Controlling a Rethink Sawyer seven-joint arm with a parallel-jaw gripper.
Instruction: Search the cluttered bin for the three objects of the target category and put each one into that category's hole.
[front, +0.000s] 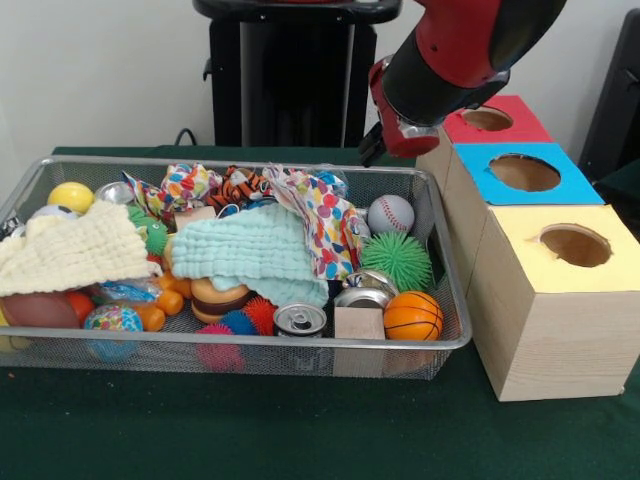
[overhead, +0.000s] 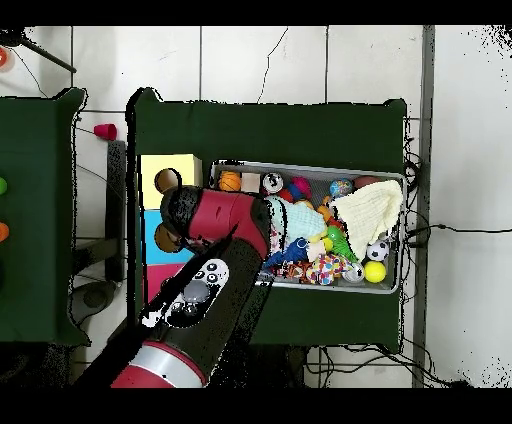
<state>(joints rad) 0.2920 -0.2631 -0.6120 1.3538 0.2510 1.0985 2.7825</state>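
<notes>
Bright, even indoor light; soft shadows, slight blur.

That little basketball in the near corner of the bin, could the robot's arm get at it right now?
Probably yes: the basketball lies uncovered on top, beside a wooden block, with open space above it.

We saw the arm (front: 455, 55) at the upper right of the front view as a thick, rounded tube, glossy red with a black band. Its lower end closed in a red collar with a pale grey ring (front: 412, 130), and small dark parts (front: 372, 148) jutted from it. In the overhead view, the arm (overhead: 215, 225) at centre left was red with black sections and white round markings (overhead: 207, 272).
</notes>
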